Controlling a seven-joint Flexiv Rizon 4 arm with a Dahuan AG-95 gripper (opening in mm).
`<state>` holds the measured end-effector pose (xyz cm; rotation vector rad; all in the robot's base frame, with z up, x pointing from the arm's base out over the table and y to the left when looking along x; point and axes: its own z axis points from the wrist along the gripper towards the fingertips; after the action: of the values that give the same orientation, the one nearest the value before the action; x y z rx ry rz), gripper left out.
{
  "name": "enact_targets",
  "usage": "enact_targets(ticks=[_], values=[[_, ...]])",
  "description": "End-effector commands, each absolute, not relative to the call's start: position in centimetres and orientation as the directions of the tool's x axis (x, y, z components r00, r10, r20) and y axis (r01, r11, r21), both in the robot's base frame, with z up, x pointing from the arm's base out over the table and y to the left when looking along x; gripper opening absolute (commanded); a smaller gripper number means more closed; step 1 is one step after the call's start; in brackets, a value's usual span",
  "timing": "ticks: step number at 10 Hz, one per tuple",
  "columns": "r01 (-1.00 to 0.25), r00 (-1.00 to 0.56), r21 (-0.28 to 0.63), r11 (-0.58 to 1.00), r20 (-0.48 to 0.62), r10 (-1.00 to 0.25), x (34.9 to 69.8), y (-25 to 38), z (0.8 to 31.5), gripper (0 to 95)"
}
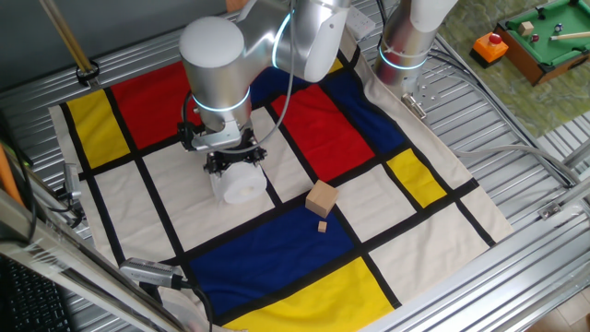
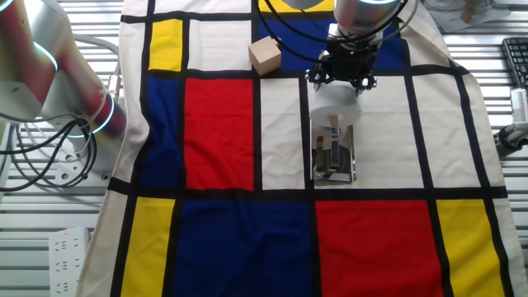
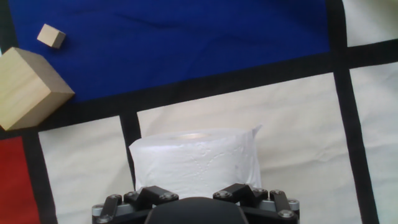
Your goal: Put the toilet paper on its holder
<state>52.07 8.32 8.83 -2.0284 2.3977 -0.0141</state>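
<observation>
The toilet paper (image 1: 243, 187) is a white roll on a white cell of the checked cloth. It also shows in the other fixed view (image 2: 337, 105) and fills the lower middle of the hand view (image 3: 196, 162). My gripper (image 1: 232, 164) is right on top of it, with its black fingers closed against the roll's upper part; the fingertips are hidden. The holder (image 2: 333, 157), a shiny metal plate with a thin upright rod, stands on the cloth just beside the roll. The holder is hidden behind the arm in one fixed view.
A tan wooden cube (image 1: 321, 198) and a much smaller cube (image 1: 323, 226) lie on the cloth to the right of the roll. Both show in the hand view, the large cube (image 3: 28, 87) and the small one (image 3: 51, 36). A second robot arm (image 2: 49, 74) stands off the cloth.
</observation>
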Motion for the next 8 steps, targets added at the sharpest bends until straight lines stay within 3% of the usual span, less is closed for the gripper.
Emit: enact_targets(ticks=[1,8], values=[[-0.986,-0.166,-0.008,0.166,0.004,-0.986,51.98,8.23,8.89,0.0],[-0.988,-0.157,-0.009,0.157,0.003,-0.988,51.64,7.43,8.72,0.0]])
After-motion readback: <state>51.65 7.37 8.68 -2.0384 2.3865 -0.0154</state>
